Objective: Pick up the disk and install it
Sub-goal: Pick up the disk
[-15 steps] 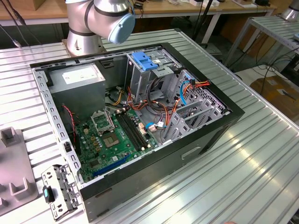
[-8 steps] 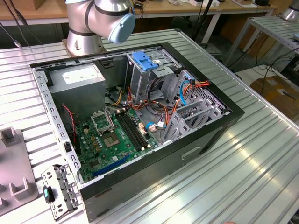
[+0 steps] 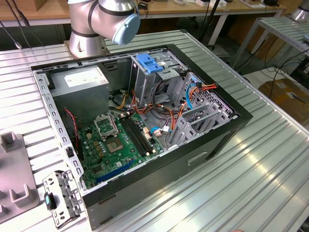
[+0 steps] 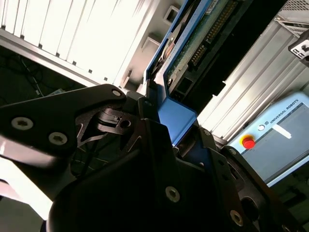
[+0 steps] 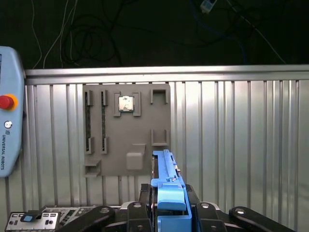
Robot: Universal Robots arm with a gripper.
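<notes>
1. The gripper (image 5: 170, 212) pinches the disk (image 5: 166, 171) between its jaws by the blue carrier end, leaving the drive body free for insertion
2. The disk hangs over the ribbed tabletop (image 5: 241, 145) near the grey fixture plate (image 5: 126, 130), not yet in the open computer case (image 3: 145, 198)

Your count, exterior view: one robot arm (image 3: 104, 19), one open computer case (image 3: 212, 140), one motherboard (image 3: 116, 145), one power supply (image 3: 79, 79), one blue latch plate (image 3: 148, 63), one metal bracket (image 3: 60, 198) on table.

First wrist view gives you: one disk (image 5: 166, 169), one gripper (image 5: 170, 205), one grey tray (image 5: 111, 145), two dark memory sticks (image 5: 88, 123), one processor chip (image 5: 126, 103), one teach pendant (image 5: 9, 116), one red button (image 5: 6, 102).
</notes>
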